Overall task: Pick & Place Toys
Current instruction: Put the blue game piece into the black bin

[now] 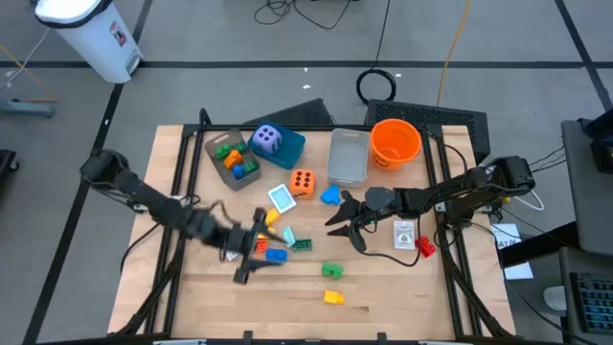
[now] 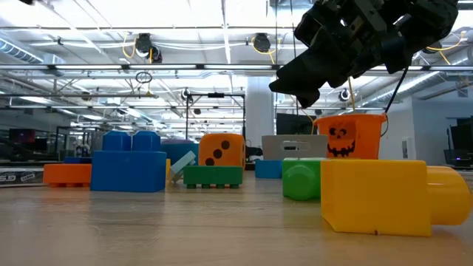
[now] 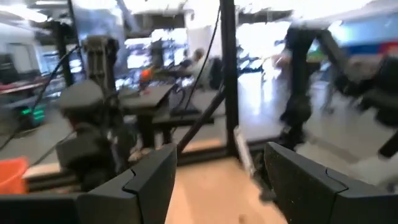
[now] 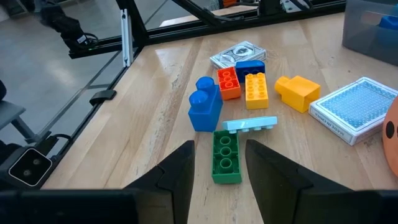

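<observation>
Several small bricks lie in a cluster on the table: a blue one [image 1: 276, 255], a green one [image 4: 225, 155], a red-orange one [image 4: 228, 83] and a yellow one [image 4: 255, 90]. A green brick [image 1: 332, 271] and a yellow brick [image 1: 332, 297] lie nearer the front edge. The orange die [image 1: 303, 182] rests on the table and the purple die [image 1: 268, 139] on the teal box. My right gripper [image 4: 225, 177] is open and empty. It hovers above the table just right of the cluster, with the green brick ahead of its fingertips. My left gripper [image 1: 247, 257] is open and empty at the cluster's left side.
At the back stand an orange bucket [image 1: 396, 142], a clear container [image 1: 348, 155], a teal box [image 1: 287, 149] and a grey bin of bricks [image 1: 233, 158]. A card [image 1: 404, 235] and a red brick [image 1: 424, 247] lie at the right. Bare wood lies along the front edge.
</observation>
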